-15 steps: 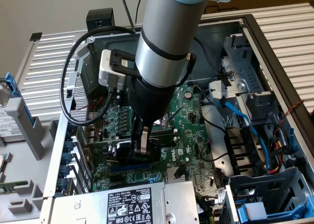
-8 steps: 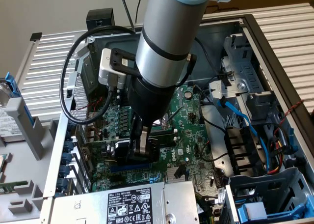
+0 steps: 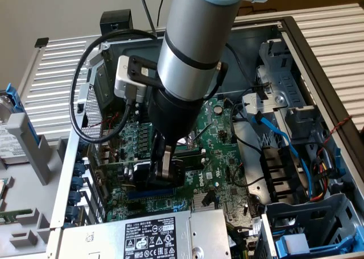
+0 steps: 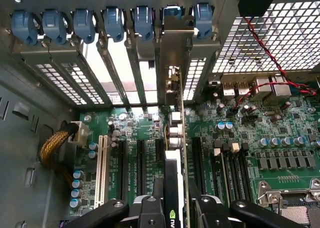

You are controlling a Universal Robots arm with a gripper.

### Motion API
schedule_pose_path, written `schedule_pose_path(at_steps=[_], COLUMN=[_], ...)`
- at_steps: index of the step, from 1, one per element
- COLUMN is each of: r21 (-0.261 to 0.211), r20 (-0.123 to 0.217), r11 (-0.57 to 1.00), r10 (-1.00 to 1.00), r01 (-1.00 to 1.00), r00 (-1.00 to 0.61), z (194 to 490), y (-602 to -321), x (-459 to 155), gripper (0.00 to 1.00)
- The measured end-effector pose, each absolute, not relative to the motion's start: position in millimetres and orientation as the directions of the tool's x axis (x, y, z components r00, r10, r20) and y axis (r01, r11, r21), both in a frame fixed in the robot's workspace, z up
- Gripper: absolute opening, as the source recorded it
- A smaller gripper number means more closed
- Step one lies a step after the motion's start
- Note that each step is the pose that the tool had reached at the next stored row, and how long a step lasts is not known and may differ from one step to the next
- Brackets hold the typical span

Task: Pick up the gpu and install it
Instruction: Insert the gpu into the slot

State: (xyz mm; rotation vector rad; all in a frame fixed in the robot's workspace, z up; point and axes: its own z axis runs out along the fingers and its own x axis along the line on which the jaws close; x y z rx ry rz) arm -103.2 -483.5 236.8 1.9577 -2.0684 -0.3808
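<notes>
1. The gpu [image 4: 174,138] stands on its edge inside the open computer case [image 3: 318,26]. In the wrist view we look along its thin side. Its silver bracket [image 4: 176,48] reaches the row of rear openings of the case, just beside the blue clips [image 4: 115,23].
2. The hand [image 4: 177,209] holds the gpu. Its two dark fingers [image 4: 150,210] sit on both sides of the card and are narrowed on it, with the card between them.
3. In the exterior view the hand [image 3: 164,171] is low over the motherboard [image 3: 222,151], at about seven o'clock from the middle of that board. A blue slot [image 3: 151,193] lies just at six o'clock from the hand.
4. Around the card, the wrist view shows black expansion slots [image 4: 122,173] and one white slot [image 4: 102,168], all running parallel to it.
5. Farther out in the exterior view, the power supply [image 3: 148,236] is at six o'clock from the hand. The drive cage with a blue cable [image 3: 278,134] is at three o'clock.
6. I judge that picking up is done, because the card is off the desk and inside the case. The installing is under way: the card is lined up with one slot and one rear opening.
7. I cannot tell if the gold edge is fully down in the slot (the card itself hides it). The hand has not let go, so the installing is not finished.
</notes>
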Motion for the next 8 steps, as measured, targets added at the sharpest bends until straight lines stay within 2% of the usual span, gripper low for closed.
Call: schedule_pose_path(at_steps=[8], r21=[0.368], r20=[0.013], r11=[0.042], r10=[-0.999], r01=[-0.929], r00=[-0.040], z=[236.8], y=[-483.3], x=[-101.8], gripper=[0.29])
